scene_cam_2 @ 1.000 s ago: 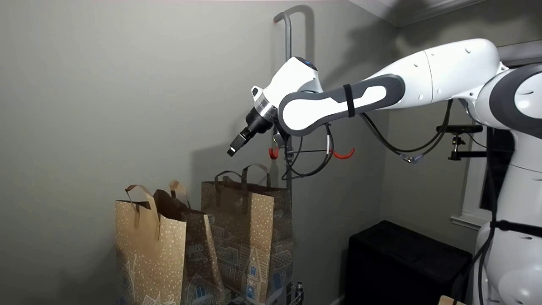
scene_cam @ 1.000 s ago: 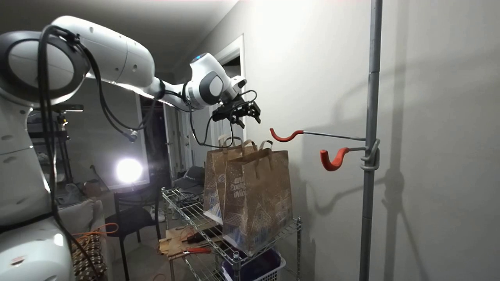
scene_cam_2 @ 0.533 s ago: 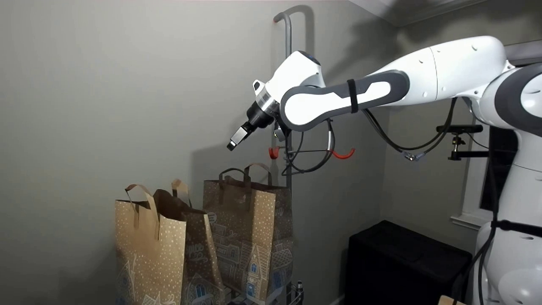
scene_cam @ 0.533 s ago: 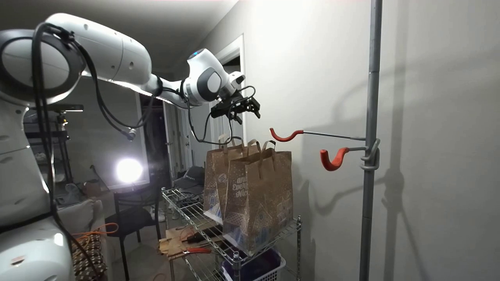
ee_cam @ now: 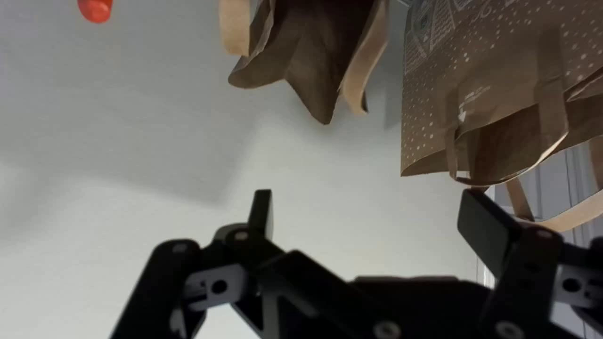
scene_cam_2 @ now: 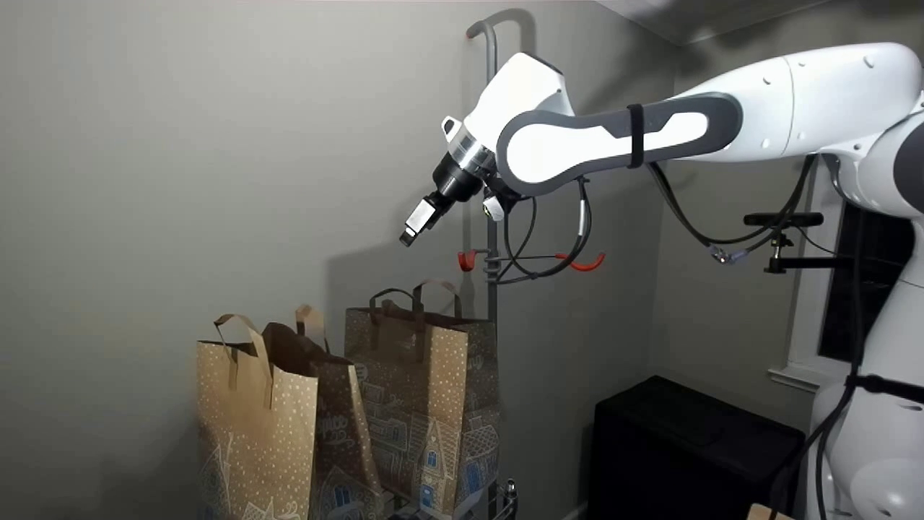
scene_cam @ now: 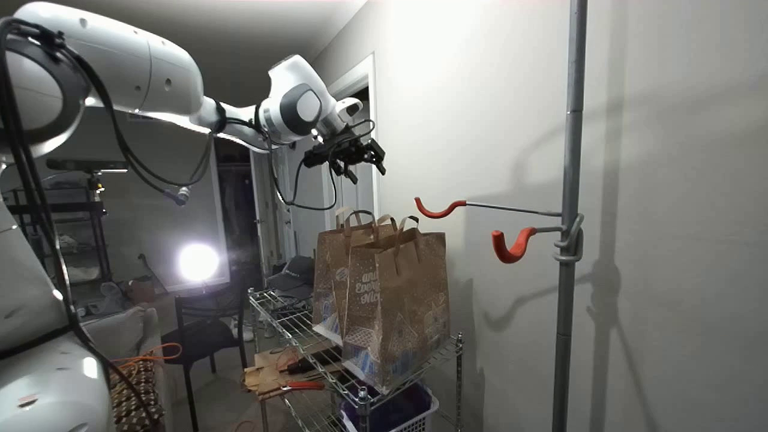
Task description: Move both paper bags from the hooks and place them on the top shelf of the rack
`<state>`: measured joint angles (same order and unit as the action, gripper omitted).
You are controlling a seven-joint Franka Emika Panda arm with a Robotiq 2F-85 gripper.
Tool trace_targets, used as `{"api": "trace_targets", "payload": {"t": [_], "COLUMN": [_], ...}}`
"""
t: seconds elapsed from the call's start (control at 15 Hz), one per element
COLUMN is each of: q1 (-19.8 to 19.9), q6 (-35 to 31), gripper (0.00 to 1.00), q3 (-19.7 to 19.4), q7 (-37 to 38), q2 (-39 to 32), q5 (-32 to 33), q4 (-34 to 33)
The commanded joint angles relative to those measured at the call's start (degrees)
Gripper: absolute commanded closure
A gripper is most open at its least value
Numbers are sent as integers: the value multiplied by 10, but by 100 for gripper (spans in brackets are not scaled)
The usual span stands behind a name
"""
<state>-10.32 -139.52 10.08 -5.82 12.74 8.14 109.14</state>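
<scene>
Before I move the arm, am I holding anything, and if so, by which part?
Nothing is held: the fingers stand open, apart from both paper bags.

The white arm [scene_cam_2: 830,101] reaches out high, its elbow [scene_cam: 30,93] bent and its forearm [scene_cam_2: 684,132] sloping gently down to the wrist [scene_cam_2: 520,94]; past that bend, in both exterior views, the black jaws point obliquely downward, and in the wrist view they stand spread wide, well apart, their two tips facing each other
</scene>
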Motion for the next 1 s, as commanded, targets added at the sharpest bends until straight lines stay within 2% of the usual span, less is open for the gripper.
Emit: {"api": "trace_targets", "payload": {"t": [0.0, 0.13, 0.4, 0.47, 0.93], "q1": [0, 3, 15, 9, 13], "q6": [72, 90, 57, 79, 72], "gripper": [0, 0, 0, 0, 0], "q3": [5, 5, 5, 6, 6], "q7": [20, 38, 87, 63, 74], "q2": [49, 65, 89, 63, 75], "q5": [-10, -6, 2, -2, -2], "q4": [34, 50, 86, 53, 67]}}
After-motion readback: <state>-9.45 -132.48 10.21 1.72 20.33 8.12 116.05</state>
